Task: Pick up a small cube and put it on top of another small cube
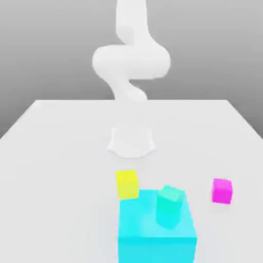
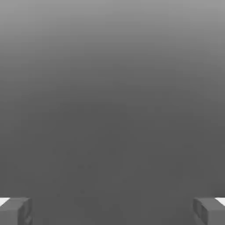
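While nothing is held yet, the step in hand looks like the approach before any grasp.
Claw: claw (image 2: 112, 211) is wide, its two fingertips (image 2: 15, 211) at the far edges of the hand view, with only grey background between them.
Arm: arm (image 1: 131, 61) stands raised, behind the cubes.
Cubes: magenta cube (image 1: 222, 190) lies on the counter (image 1: 56, 154), well apart; yellow cube sits on a corner of a big cyan block; a teal cube (image 1: 169, 206) rests tilted on the same block (image 1: 156, 236), just beside the yellow cube.
Next move: judged, turn the claw down toward one small cube, centre over it, descend, close.
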Motion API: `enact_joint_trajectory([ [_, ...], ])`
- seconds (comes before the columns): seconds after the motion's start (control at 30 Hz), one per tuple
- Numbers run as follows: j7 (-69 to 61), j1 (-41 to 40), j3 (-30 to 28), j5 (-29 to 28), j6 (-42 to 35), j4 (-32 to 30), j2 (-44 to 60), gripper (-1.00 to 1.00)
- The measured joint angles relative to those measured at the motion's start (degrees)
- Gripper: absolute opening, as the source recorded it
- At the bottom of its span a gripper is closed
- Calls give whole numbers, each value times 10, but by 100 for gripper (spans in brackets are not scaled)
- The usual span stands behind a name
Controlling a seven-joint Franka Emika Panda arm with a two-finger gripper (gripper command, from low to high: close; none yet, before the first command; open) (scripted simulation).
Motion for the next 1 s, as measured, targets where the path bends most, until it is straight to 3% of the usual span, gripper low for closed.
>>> enact_joint_trajectory([
  [0.53, -255, 224, 85, 25, 211, -188, 339, 0],
  [0.7, -278, 277, 110, -33, 278, -238, 444, 0],
  [0.9, -229, 329, 43, -108, 377, -221, 569, 0],
  [0.93, -226, 336, 35, -112, 387, -219, 581, -100],
  [1.0, -226, 336, 36, -112, 387, -219, 581, -100],
])
